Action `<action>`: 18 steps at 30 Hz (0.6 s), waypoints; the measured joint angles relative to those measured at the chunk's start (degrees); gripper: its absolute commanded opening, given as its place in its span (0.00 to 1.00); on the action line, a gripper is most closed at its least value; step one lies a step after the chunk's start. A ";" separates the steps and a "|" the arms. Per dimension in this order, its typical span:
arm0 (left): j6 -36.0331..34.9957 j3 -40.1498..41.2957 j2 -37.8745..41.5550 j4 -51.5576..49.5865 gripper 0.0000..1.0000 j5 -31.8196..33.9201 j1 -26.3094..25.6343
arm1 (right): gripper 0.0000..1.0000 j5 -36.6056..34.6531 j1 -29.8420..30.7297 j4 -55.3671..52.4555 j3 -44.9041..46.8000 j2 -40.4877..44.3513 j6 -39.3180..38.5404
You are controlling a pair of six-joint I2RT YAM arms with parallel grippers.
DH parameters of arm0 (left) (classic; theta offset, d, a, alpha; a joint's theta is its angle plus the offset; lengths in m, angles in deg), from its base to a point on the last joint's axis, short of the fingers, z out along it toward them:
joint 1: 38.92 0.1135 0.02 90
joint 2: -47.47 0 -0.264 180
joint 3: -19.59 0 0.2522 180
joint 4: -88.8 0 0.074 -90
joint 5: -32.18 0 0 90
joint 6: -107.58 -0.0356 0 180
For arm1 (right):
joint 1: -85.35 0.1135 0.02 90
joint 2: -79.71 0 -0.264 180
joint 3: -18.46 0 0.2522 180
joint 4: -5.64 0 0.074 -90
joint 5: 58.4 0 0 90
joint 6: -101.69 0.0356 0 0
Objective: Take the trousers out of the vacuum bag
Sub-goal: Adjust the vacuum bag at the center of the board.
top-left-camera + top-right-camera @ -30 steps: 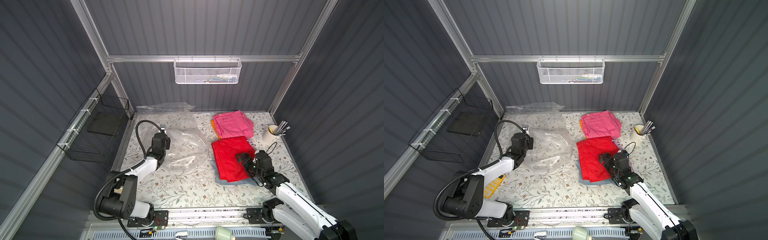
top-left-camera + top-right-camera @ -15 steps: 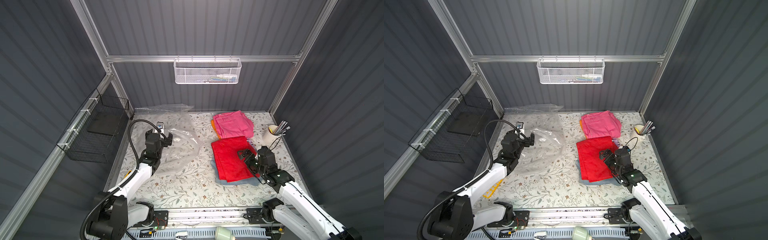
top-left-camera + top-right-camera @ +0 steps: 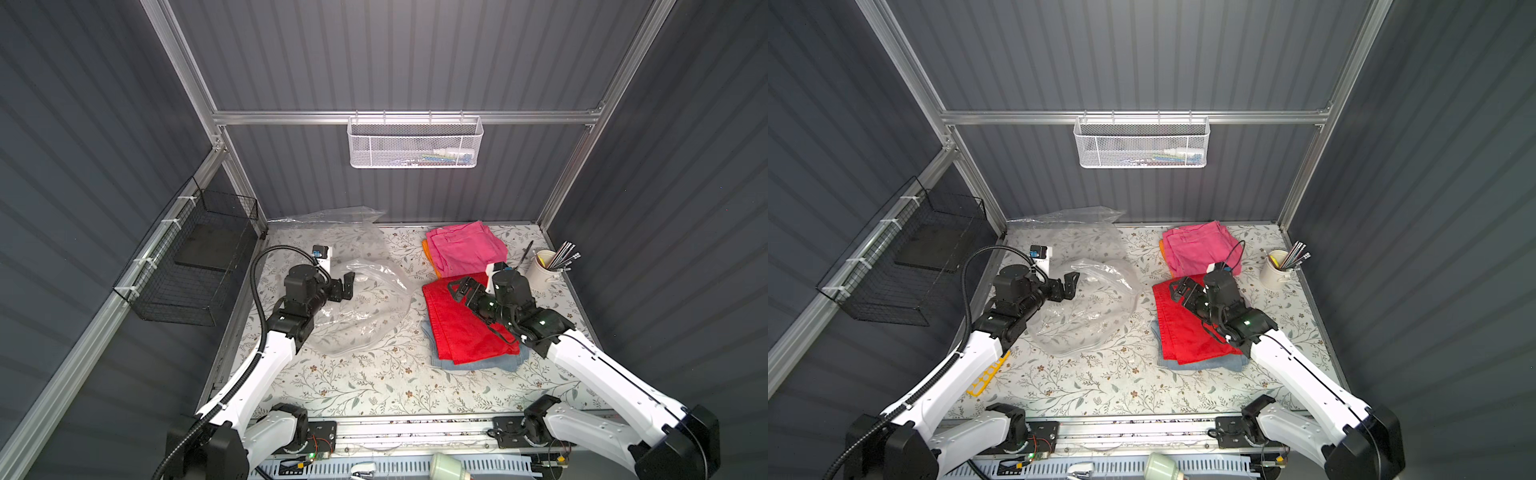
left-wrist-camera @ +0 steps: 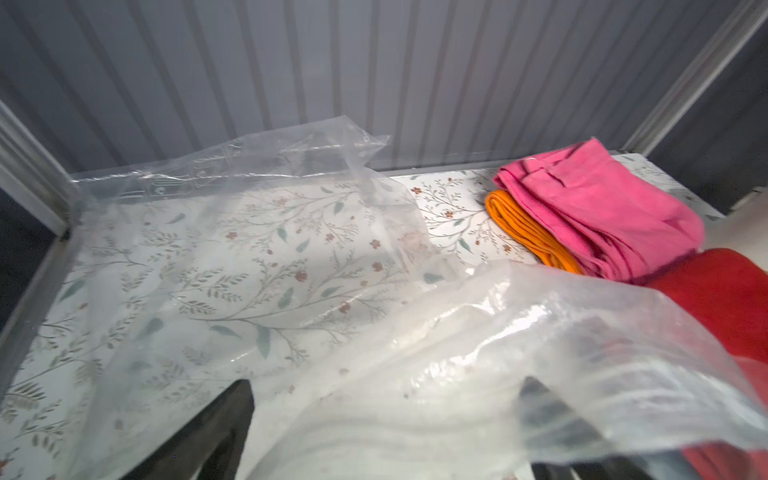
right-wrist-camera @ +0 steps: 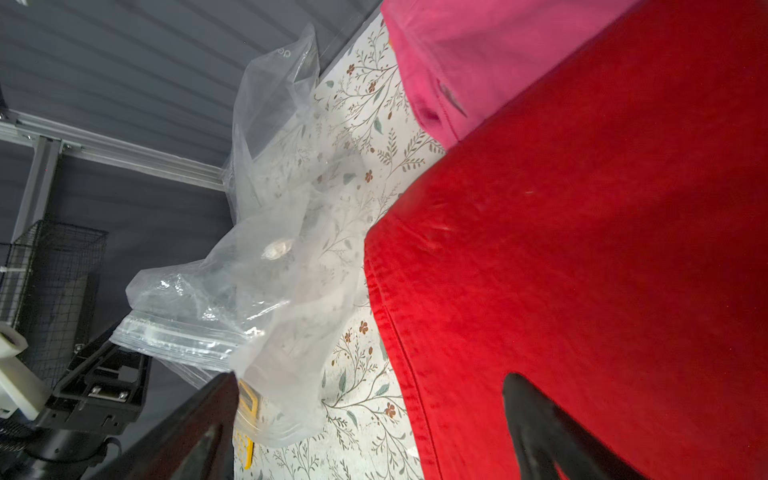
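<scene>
In both top views, vacuum bag [image 3: 365, 309] crumpled on the left part of the worktop [image 3: 374, 384], flower print showing through, far corner propped against the back wall [image 3: 374, 195]. To the right and clear of it, the trousers in two stacks: red pair [image 3: 457, 332] over light blue pair [image 3: 482, 363], only a rim of blue showing; behind, hot pink pair [image 3: 465, 249] over orange pair [image 3: 429, 257], the orange just a strip. Over the bag's left side, left pincer [image 3: 345, 287]; above the red pair's far end, right pincer [image 3: 460, 289]. Through the left wrist view, fingers [image 4: 216, 436] wide apart, gripping nothing, one dimmed behind a fold of bag draped across it. Through the right wrist view, fingers [image 5: 536, 419] equally wide, empty, cut off by the frame edge, poised over red cloth; contact impossible to judge. Beyond, a pale round valve disc [image 5: 276, 249] inside the plastic, blurred.
</scene>
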 measured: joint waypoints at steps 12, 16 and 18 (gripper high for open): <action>3.87 -0.87 6.27 -8.63 1.00 -15.26 0.00 | 0.99 0.57 4.42 3.58 -15.96 -14.51 -4.48; 4.31 -1.53 8.22 -9.92 1.00 -18.58 0.00 | 0.99 0.72 3.65 3.85 -19.34 -18.71 -5.99; 4.50 -1.77 8.61 -10.32 1.00 -19.71 0.00 | 0.99 0.81 3.19 3.43 -19.32 -19.91 -6.14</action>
